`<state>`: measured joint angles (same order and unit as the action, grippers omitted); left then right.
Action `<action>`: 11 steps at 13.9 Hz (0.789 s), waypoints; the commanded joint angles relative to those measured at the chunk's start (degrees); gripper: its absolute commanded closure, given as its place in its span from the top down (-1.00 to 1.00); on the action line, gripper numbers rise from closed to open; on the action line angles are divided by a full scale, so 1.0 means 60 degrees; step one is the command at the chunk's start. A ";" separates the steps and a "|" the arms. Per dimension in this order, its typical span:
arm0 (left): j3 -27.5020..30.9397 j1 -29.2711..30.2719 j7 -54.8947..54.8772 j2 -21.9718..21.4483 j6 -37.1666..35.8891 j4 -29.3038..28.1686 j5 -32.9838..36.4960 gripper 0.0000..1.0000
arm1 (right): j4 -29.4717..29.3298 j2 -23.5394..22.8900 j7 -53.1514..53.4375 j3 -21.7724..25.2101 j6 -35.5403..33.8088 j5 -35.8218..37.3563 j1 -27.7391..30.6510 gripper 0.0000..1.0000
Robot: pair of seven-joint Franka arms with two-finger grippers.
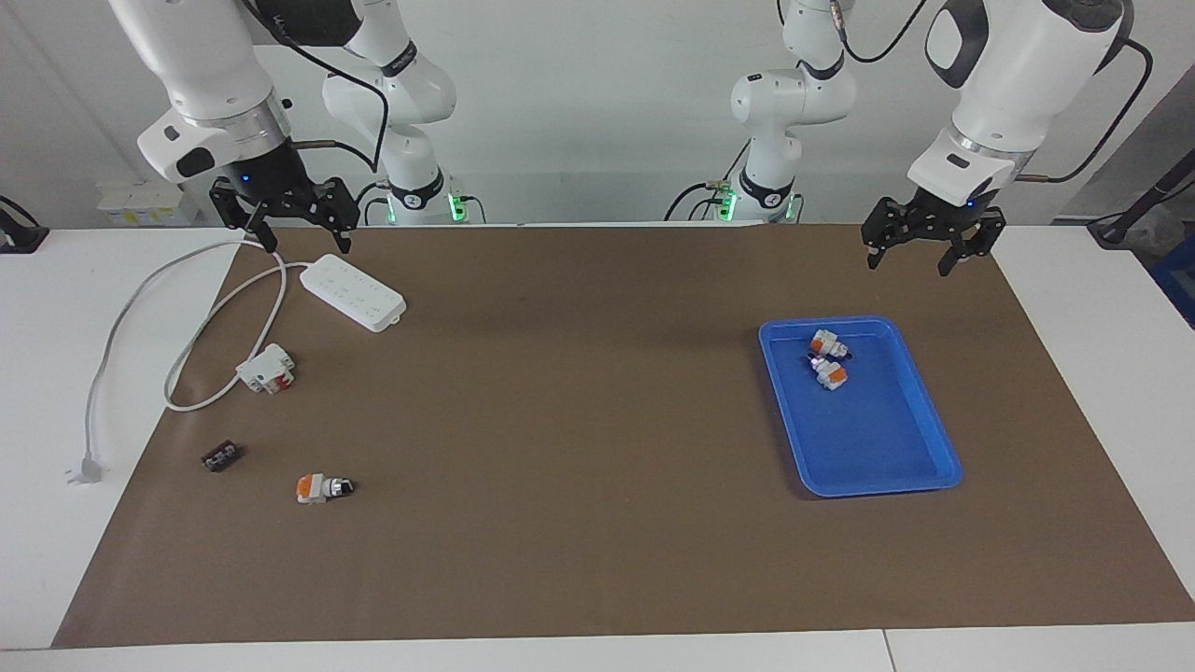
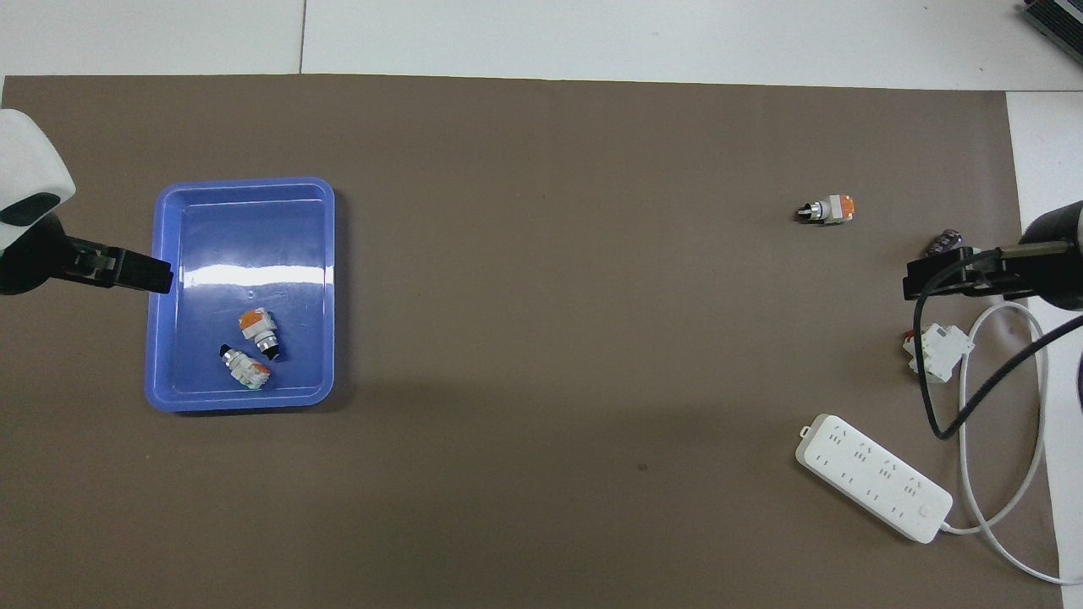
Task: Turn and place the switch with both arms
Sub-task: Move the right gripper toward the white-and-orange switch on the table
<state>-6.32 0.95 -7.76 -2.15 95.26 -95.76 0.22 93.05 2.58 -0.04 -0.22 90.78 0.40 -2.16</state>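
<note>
One switch (image 1: 322,487) lies on its side on the brown mat toward the right arm's end, and shows in the overhead view (image 2: 827,209) with its black knob pointing toward the table's middle. Two more switches (image 1: 826,343) (image 1: 830,374) lie in the blue tray (image 1: 896,471), which also shows in the overhead view (image 2: 244,188). My right gripper (image 1: 299,238) hangs open and empty in the air over the power strip's cable. My left gripper (image 1: 920,257) hangs open and empty over the mat beside the tray.
A white power strip (image 1: 357,291) with a looping cable (image 1: 140,289) lies toward the right arm's end. A white-and-red block (image 1: 266,369) and a small flat black piece (image 1: 221,456) lie on the mat near the lone switch.
</note>
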 commanded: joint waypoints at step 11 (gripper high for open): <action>0.0028 -0.0100 0.0062 -0.0184 0.0149 -0.0212 0.0154 1.00 | 0.0459 -0.1232 -0.8863 -0.0008 0.2592 -0.0270 0.0185 0.99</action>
<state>-6.34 0.95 -7.76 -2.15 95.26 -95.76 0.22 96.81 -1.96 -45.99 -0.03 103.63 0.22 -1.81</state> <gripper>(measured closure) 0.000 0.000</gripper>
